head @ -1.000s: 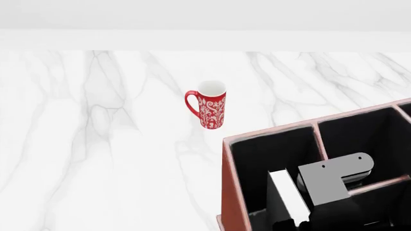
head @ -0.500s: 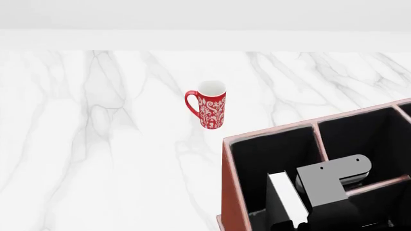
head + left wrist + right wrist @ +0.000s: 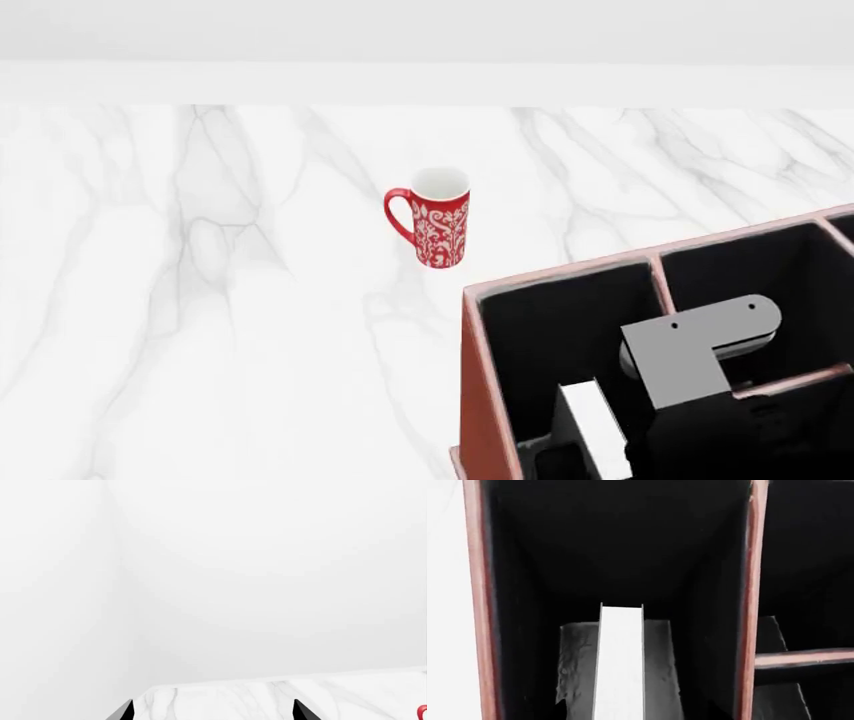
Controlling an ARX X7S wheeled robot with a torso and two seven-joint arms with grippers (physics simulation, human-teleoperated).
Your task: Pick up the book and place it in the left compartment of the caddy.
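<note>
The caddy [image 3: 470,380] stands at the lower right of the head view, reddish-brown with a black interior. My right arm [image 3: 687,355] reaches down into its left compartment [image 3: 561,330]. The book [image 3: 594,425] stands upright inside that compartment, white page edges showing. In the right wrist view my right gripper [image 3: 620,630] is open around the book [image 3: 620,670], with dark fingers [image 3: 577,670] clear of both covers, between the caddy's outer wall [image 3: 475,605] and the long divider [image 3: 750,605]. My left gripper [image 3: 212,712] is open and empty, away from the caddy.
A red patterned mug [image 3: 434,217] stands on the white marble counter [image 3: 200,300] behind and left of the caddy; a sliver of it shows in the left wrist view [image 3: 422,713]. The caddy's two smaller sections [image 3: 747,270] lie right of the divider.
The book has sunk lower into the left compartment, and my right gripper has let go and begun to rise; less of the white page edge shows above the rim. The mug and caddy have not moved.
</note>
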